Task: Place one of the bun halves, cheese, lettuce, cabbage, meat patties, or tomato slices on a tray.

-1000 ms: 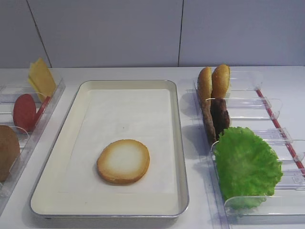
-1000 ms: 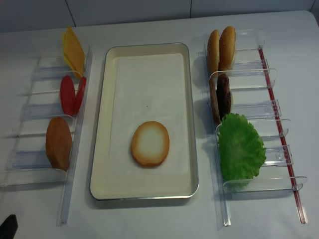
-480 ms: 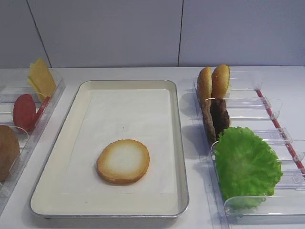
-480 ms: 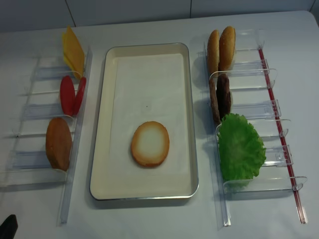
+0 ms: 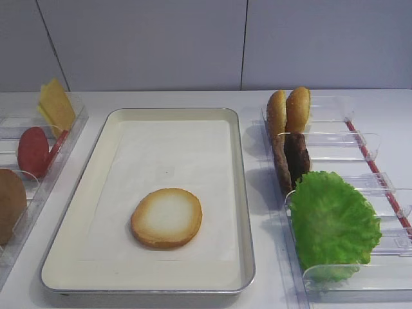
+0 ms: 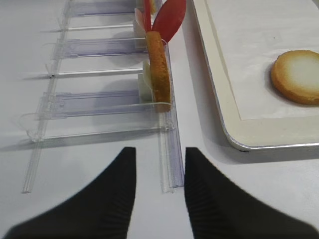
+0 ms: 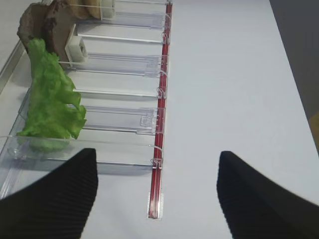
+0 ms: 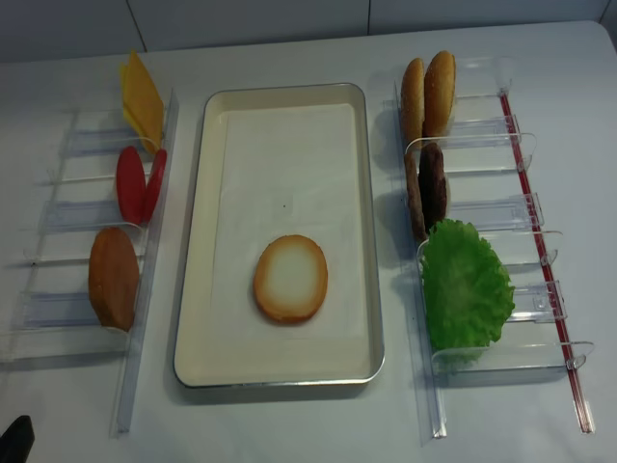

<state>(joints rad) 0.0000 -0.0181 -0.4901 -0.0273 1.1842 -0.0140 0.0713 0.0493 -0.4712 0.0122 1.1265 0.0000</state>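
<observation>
A bun half (image 5: 167,217) (image 8: 290,279) (image 6: 297,76) lies flat, pale face up, on the paper liner near the front of the tray (image 5: 174,113) (image 8: 280,90). In the left rack stand cheese (image 5: 56,105) and tomato slices (image 5: 33,151) (image 6: 168,22). The right rack holds meat patties (image 5: 293,159) (image 7: 45,25) and the lettuce (image 5: 331,222) (image 7: 50,99). Cabbage is out of view. My left gripper (image 6: 159,152) hangs partly shut over the table at the left rack's near end, holding nothing. My right gripper (image 7: 157,154) stands wide open near the right rack's front corner, also holding nothing.
A flat brown patty stands in the left rack's front slot. Two golden bun halves (image 5: 288,111) stand on edge at the back of the right rack. A red strip (image 7: 160,124) runs along that rack's outer side.
</observation>
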